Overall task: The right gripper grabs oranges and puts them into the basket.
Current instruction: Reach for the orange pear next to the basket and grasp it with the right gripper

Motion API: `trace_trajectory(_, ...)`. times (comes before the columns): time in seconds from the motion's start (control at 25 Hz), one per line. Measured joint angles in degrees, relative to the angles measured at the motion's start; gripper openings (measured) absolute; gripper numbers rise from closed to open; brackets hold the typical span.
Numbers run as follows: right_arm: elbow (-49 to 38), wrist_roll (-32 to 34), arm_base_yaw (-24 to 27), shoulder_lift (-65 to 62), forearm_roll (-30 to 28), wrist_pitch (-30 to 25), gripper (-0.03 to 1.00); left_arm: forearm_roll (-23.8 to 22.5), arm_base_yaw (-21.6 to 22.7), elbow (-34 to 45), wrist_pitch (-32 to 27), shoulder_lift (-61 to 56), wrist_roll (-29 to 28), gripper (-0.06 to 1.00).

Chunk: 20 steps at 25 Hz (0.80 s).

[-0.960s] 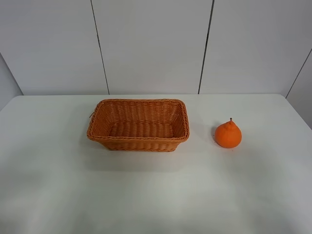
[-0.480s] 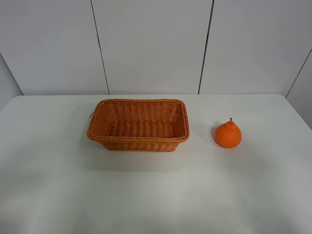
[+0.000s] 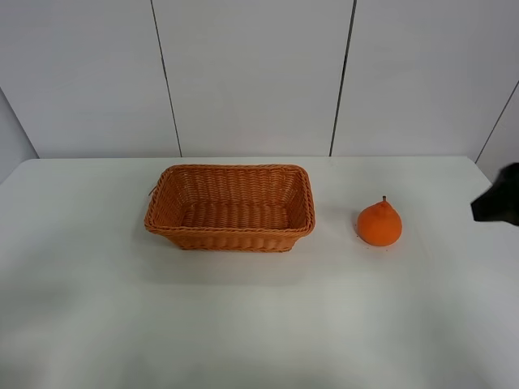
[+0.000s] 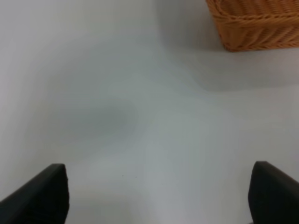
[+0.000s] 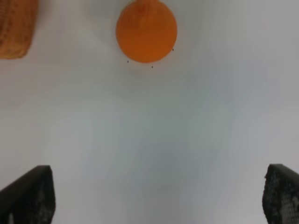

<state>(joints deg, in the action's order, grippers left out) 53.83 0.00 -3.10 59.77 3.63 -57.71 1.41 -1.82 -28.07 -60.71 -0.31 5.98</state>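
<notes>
White panelled wall behind, plain white tabletop [image 3: 243, 332] below; on it the orange [image 3: 379, 224] stands upright on its broad base, knobbed top and short stem pointing up, alone on the right part of the tabletop; the wicker basket [image 3: 231, 241] lies well apart to its left, long side across the high view, with nothing in it.

The relation you need is this: the orange lies straight ahead of the right gripper [image 5: 158, 186], close to the line midway between its fingers, with bare tabletop between fruit and fingertips; a corner of the basket shows off to one side, beyond the fruit's flank. That gripper is spread wide and holds nothing; in the high view only a black shape at the right edge shows of it, on the side of the orange away from the basket.

The left gripper [image 4: 159, 186] is likewise spread and empty, looking at a basket corner; the orange is not in its view, so the right arm is plainly the nearer.

I judge a forward, descending reach will do; the fruit is near round, so close on its wide belly, not the tapering top.
</notes>
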Motion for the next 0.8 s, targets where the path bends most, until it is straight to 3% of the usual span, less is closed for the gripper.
trace_trajectory(0.44, 29.12, -2.79, -1.04, 43.21, 0.96, -6.09, 0.68, 0.0, 0.0, 0.0, 0.0, 0.0, 0.0, 0.88)
trace_trajectory(0.8, 35.65, -3.69, -3.0, 55.49, 1.28, -2.48, 0.68, 0.0, 0.0, 0.0, 0.0, 0.0, 0.0, 0.88)
